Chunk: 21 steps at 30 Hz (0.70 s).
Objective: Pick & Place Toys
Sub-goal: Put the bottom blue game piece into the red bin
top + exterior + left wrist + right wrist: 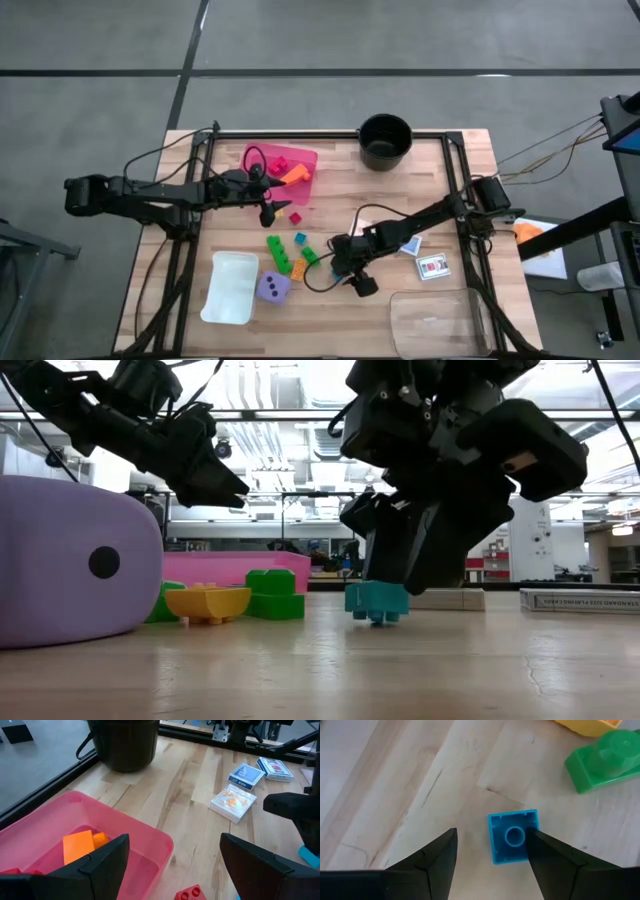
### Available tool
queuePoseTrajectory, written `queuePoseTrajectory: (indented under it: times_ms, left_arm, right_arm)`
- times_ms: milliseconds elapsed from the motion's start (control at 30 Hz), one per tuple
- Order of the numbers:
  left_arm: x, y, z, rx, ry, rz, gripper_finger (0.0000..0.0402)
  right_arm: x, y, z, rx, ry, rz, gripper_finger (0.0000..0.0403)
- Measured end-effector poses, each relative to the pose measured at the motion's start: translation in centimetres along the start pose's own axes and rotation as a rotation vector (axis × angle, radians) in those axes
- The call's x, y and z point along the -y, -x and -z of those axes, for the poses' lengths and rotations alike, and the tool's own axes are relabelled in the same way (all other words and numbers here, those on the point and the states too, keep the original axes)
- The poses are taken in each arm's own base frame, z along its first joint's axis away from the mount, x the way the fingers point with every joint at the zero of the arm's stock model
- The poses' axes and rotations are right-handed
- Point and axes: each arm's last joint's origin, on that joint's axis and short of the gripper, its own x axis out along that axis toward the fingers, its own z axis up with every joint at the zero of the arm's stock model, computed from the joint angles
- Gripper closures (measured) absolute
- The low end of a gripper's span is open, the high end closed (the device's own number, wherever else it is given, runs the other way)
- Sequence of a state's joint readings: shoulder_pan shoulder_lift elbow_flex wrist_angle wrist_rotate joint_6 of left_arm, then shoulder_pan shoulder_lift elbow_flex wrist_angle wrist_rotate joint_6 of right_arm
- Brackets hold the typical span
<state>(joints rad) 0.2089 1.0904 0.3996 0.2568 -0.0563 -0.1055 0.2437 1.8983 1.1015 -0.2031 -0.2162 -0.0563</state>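
Observation:
My right gripper [490,865] is open and points down over a teal brick [513,836]. The brick lies upside down on the table between the fingers, close to one of them, and shows under the gripper in the low view [377,600]. My left gripper [172,865] is open and empty above the near corner of the pink tray [150,840], which holds orange [80,845] and red bricks. A red brick [187,893] lies on the table beside the tray. Green bricks [280,250], a yellow brick [207,603] and the purple die [273,288] lie on the near left. Three cards [233,802] lie to the right. My right gripper has one finger [555,860] standing right at the teal brick's side [535,832]; I cannot tell whether it touches. The other finger is apart from the brick. The brick rests on the table.
A black round pot [385,140] stands at the far edge. A white container [232,288] lies near left and a clear lid [440,320] near right. A second small teal brick [300,238] lies among the green ones. Cables run along the table's frame.

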Motion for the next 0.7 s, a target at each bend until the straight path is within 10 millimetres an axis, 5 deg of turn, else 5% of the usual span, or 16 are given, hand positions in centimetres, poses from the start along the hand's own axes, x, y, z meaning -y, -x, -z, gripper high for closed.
queuePoseTrajectory:
  times_ms: [700]
  left_arm:
    - [0.01, 0.00, -0.01, 0.001, 0.000, 0.000, 0.0086]
  right_arm:
    - [-0.04, -0.64, 0.24, -0.021, 0.012, 0.096, 0.0141]
